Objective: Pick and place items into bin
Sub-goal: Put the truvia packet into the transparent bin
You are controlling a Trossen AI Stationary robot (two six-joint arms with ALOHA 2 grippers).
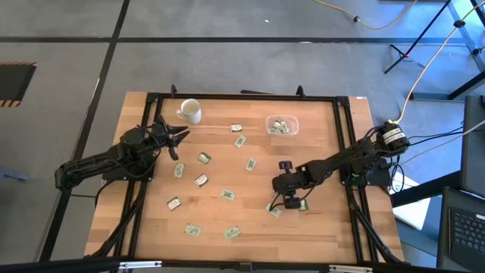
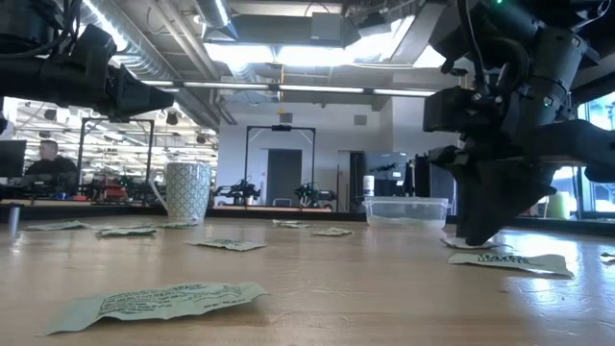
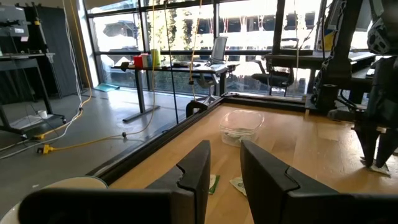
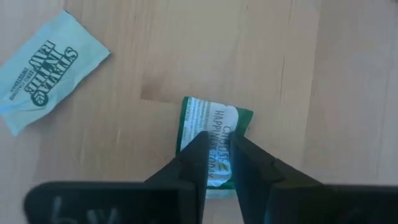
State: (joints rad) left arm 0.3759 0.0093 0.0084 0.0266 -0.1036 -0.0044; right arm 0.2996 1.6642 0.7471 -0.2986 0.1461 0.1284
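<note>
Several pale green and white packets lie flat across the wooden table (image 1: 227, 174). The clear bin (image 1: 282, 126) stands at the far middle-right with a few packets in it; it also shows in the low view (image 2: 408, 211). My right gripper (image 1: 286, 201) points down at the near right, its fingers close together on one green and white packet (image 4: 214, 127). My left gripper (image 1: 179, 138) hovers open and empty at the far left beside the white mug (image 1: 189, 111). My right gripper comes at the packet from above, pointing down. Its two fingertips (image 4: 198, 146) stand on the packet's middle (image 4: 216, 140), with a narrow strip of the packet between them. The packet lies on the table; its far end (image 4: 214, 109) sticks out beyond the fingers.
A second pale packet (image 4: 46, 71) lies close to the held one, and another packet (image 2: 509, 261) lies just in front of the gripper. Black frame rails (image 1: 345, 136) border the table. A person sits at a desk in the room beyond (image 2: 43, 159).
</note>
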